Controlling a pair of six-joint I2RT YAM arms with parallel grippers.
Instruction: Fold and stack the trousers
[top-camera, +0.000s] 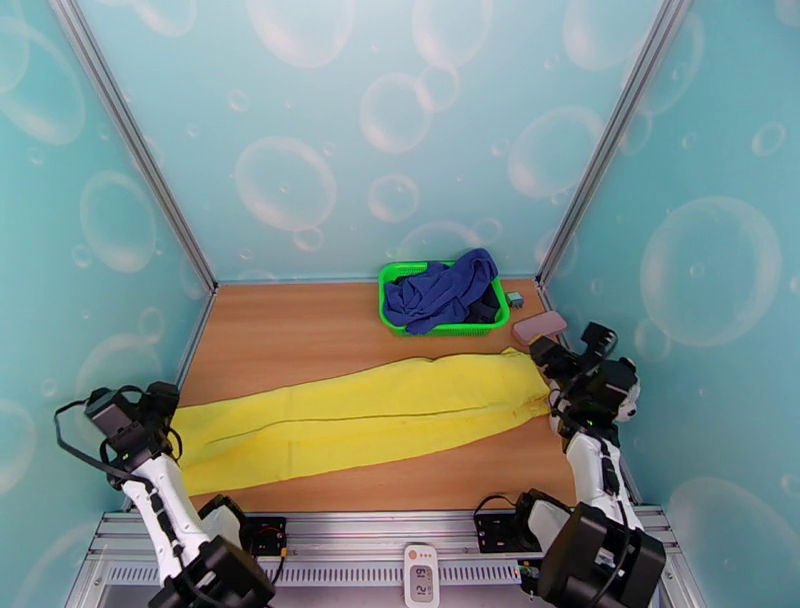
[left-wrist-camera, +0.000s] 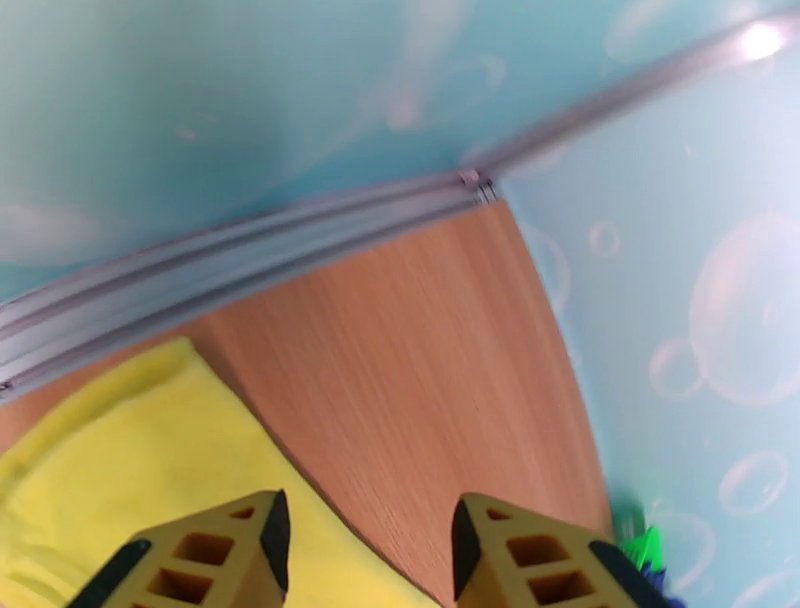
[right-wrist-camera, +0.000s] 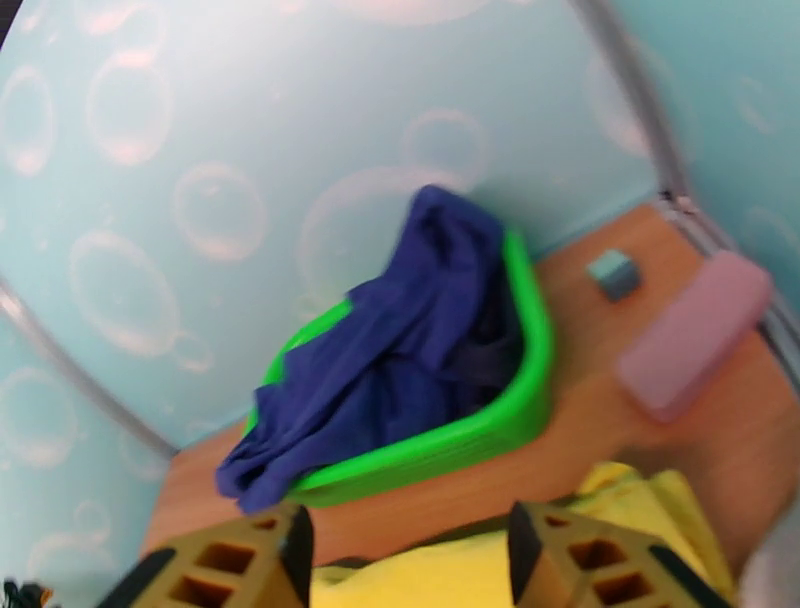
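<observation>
Tabletop of pale wood fills the floor of a booth walled in blue bubble print. The trousers, bright yellow, lie stretched flat across it from the left edge to the right edge, with the two legs side by side and a seam line between them. Their right end sits a little farther back than their left end.

At the far edge, right of centre, stands a green basket, apart from the trousers. A dark blue garment is heaped in it and spills over its rim.

The left gripper hangs over the left end of the trousers. Its jaws are spread and nothing is between them; one finger is above yellow cloth, the other above bare wood. The right gripper hangs over the right end, jaws likewise spread and gripping nothing, with yellow fabric below the gap.

A pink case lies just right of the basket, near the trousers' right end. A small grey-blue block sits just beyond it, beside the basket's right wall.
</observation>
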